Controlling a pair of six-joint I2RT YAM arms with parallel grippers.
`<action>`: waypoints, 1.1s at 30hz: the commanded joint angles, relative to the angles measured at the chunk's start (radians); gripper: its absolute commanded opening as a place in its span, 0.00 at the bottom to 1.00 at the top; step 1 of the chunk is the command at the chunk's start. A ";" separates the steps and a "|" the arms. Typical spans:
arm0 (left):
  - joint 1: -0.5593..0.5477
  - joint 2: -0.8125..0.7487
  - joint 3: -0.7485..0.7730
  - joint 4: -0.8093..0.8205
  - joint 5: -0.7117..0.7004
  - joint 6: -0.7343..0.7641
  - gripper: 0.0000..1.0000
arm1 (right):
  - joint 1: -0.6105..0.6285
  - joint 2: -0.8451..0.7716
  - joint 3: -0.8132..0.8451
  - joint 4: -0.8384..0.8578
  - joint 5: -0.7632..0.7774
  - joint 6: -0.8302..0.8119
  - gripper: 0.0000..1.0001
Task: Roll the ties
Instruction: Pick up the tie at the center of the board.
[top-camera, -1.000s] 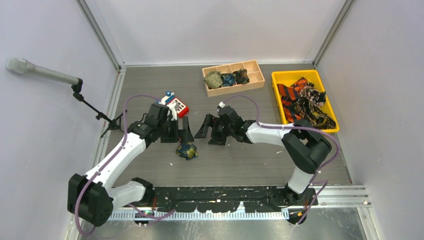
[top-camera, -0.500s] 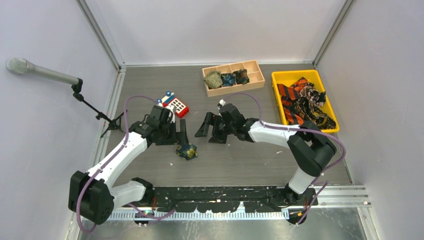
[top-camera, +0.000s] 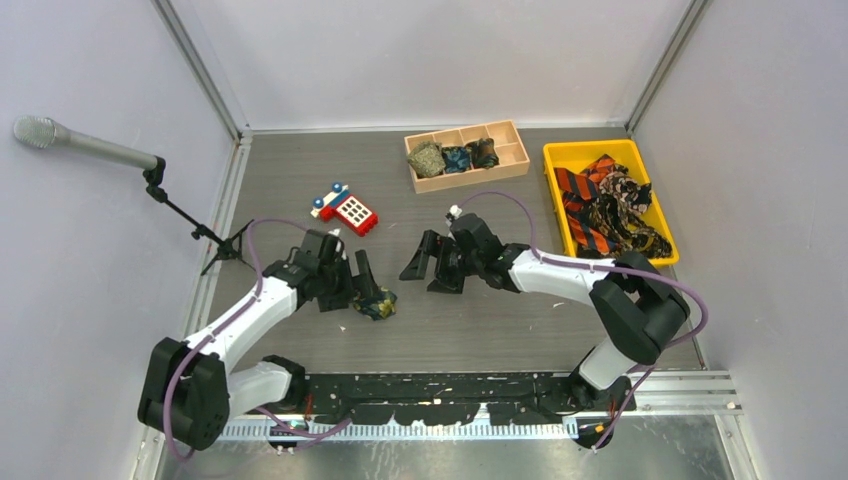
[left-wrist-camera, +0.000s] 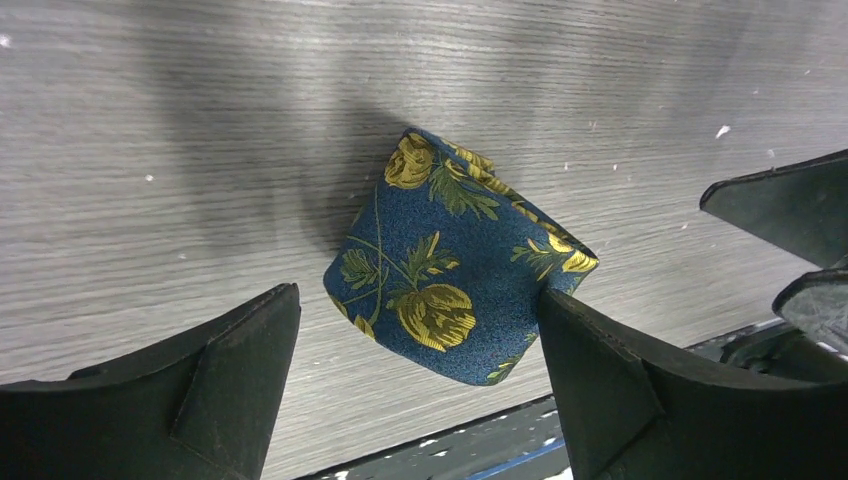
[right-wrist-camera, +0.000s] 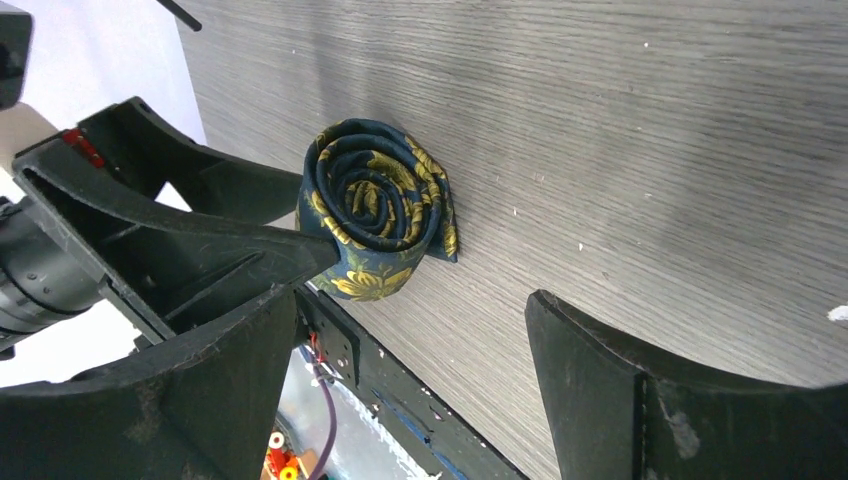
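Navy gold-flowered tie coil (left-wrist-camera: 455, 270) between parted jaws of left gripper (left-wrist-camera: 417, 305); right gripper (right-wrist-camera: 410, 310) parted too.

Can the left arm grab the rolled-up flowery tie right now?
Probably yes. The left end effector is open, and the rolled tie sits on the table right between its two fingers, with nothing else in the gap.

A finger (left-wrist-camera: 600, 380) of the left end effector (left-wrist-camera: 415, 300) hides part of the navy tie (left-wrist-camera: 450, 270)

Pale walls (top-camera: 430, 50) enclose a grey woodgrain table (top-camera: 300, 180).
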 joint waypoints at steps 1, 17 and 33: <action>0.004 -0.038 -0.068 0.107 0.028 -0.119 0.89 | -0.008 -0.059 -0.014 0.022 -0.002 -0.013 0.89; 0.004 -0.275 -0.265 0.177 -0.059 -0.478 0.83 | -0.017 -0.052 -0.029 0.052 -0.013 -0.006 0.89; 0.004 -0.353 -0.117 -0.030 -0.168 -0.237 0.88 | -0.015 -0.065 -0.028 0.053 -0.025 -0.012 0.88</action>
